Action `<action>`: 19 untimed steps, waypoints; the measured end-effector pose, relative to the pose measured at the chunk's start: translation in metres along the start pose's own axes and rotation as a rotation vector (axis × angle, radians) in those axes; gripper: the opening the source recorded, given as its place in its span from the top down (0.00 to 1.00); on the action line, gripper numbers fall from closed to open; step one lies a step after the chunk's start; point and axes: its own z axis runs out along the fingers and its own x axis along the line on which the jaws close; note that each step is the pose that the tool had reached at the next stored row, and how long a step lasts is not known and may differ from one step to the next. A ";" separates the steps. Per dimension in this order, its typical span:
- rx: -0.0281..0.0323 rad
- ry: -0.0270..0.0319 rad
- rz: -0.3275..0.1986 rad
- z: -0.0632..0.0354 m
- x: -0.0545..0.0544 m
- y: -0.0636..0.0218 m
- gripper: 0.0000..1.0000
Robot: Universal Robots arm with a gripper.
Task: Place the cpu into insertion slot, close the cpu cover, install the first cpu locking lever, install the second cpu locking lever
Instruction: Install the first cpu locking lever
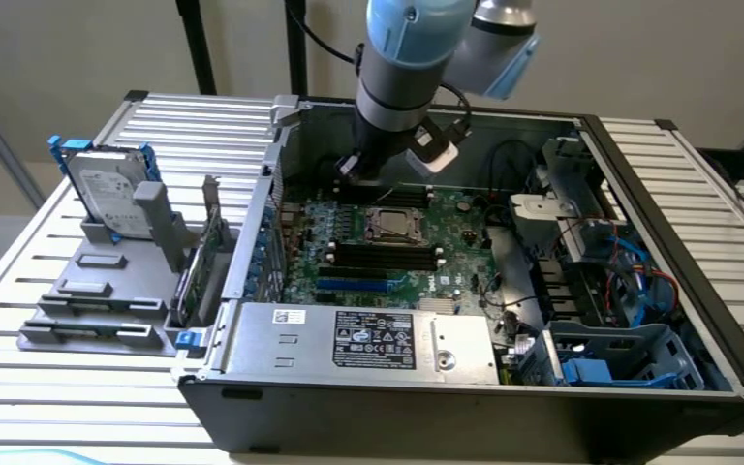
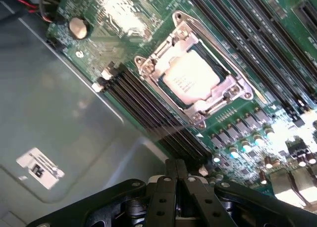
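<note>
Hard drive [image 1: 104, 189] upright on grey fixture [image 1: 94, 291], exterior view's left, outside PC case [image 1: 476, 417]. Gripper [image 2: 177, 163] over far part of motherboard [image 1: 456, 276], jaws clenched, nothing grasped. Cpu [image 2: 190, 77] seated in insertion slot [image 1: 394, 225]; cpu cover [image 2: 153, 68] flat around it. Blue drive cage [image 1: 618, 358] at exterior view's right.

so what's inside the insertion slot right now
The cpu lies in the insertion slot, with the cpu cover over its edges. Its underside and the slot's floor are covered.
</note>
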 end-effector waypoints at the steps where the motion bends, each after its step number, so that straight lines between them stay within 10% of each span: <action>1: -0.0001 0.0001 0.000 -0.0002 0.003 0.0027 0.89; 12: 0.0005 -0.0008 0.000 0.0065 0.003 0.0094 0.89; 19: -0.0112 -0.0148 -0.002 0.0139 0.000 0.0118 0.89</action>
